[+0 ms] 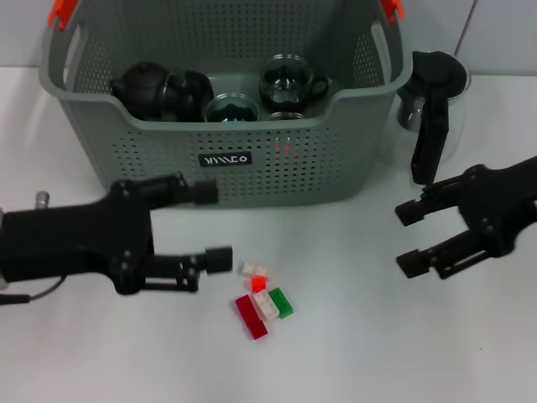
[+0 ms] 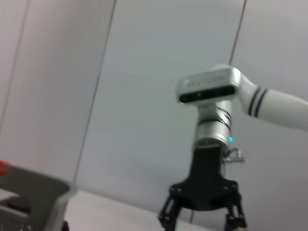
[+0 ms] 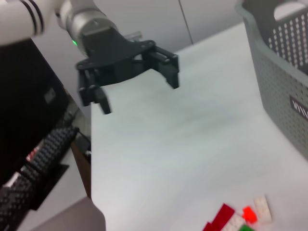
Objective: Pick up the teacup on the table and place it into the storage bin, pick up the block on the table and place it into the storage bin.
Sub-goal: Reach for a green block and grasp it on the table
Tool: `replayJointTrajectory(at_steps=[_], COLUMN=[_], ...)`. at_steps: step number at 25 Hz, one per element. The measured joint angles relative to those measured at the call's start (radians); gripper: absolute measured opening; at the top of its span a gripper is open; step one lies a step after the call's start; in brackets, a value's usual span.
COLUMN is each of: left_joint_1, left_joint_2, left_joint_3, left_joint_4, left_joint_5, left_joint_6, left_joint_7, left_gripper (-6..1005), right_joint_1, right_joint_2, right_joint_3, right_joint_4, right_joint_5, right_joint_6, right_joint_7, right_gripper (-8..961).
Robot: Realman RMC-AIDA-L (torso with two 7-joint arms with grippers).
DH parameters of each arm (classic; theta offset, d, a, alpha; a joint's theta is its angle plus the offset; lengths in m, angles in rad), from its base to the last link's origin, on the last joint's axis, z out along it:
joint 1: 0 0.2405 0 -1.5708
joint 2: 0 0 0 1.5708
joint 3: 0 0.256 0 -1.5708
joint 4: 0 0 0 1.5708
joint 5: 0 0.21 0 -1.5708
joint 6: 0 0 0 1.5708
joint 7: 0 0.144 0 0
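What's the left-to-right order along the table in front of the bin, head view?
Left gripper → blocks → right gripper.

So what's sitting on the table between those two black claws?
In the head view, a small cluster of toy blocks, red, white and green, lies between the left gripper and the right gripper, nearer the left; otherwise bare white table.
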Motion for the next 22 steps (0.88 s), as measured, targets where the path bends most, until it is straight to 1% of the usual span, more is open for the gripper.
replayJointTrajectory(at_steps=[4,8,19,22], left_joint_1=[-0.009,-0.022,-0.026,-0.026], left_joint_2=[0.002,0.005,0.005,0.005], left_joint_3=[0.005,0.009,0.013,0.019], left_joint_4=[-0.010,-0.018,-0.032,-0.036], left_joint_5=[0.064,0.103,0.106,0.113], left_joint_6=[0.001,-0.003,-0.012,-0.010], left_joint_7=[0.063,0.072,0.068,0.068], left_gripper=[887,888,890,890], right_joint_1=[0.049,0.087,0.141,0.157], right_joint_2=[0.020,0.037,0.081,0.091], right_joint_3=[-0.011,-0.046,-0.270,-0.321], right_joint_4=[0.033,0.061,0.147,0.170], right_joint_5=[-0.086,-0.139,-0.148,-0.154], right_joint_6=[0.047,0.087,0.244,0.291], right_joint_7=[0.001,-0.006,-0.028,-0.030], right_gripper=[894,894,895,895])
